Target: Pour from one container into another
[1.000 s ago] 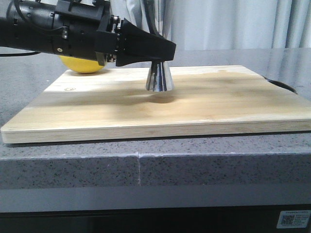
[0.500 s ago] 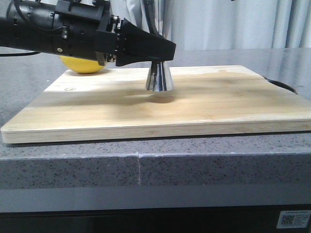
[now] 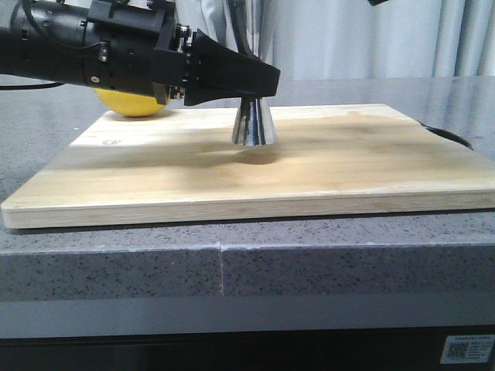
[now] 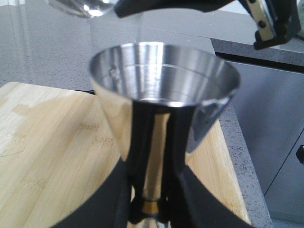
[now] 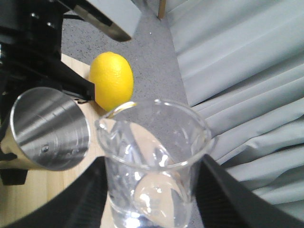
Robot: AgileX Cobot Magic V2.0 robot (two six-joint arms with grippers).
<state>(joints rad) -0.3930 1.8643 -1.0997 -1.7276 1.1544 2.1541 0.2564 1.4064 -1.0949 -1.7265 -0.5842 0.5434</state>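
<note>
Left tool: clenched on the steel jigger at its narrow gold waist, holding it upright with its foot on or just above the wooden cutting board — contact cannot be confirmed from the front view. The left wrist view shows the jigger's upper cone open and facing up, with little or nothing inside.

Right tool: grasping the clear glass beaker between its two dark fingers. The beaker is raised above and just beside the jigger, its pour lip turned toward the jigger's mouth. A curved glint low in the glass may be liquid; how much cannot be told. In the front view only a dark corner of this arm shows at the top edge.

Assessment of the step in hand: the pour appears about to start or barely started. To do it well, bring the lip over the middle of the cone before tilting, tilt slowly so the stream stays thin, and keep the left arm motionless — the target mouth is small and a miss would wet the board.

Surface: grey speckled stone carrying the pale board, which shows a darker patch across its middle. A yellow lemon sits at the board's far left corner, behind the left arm.

Room: pale grey curtains behind.
</note>
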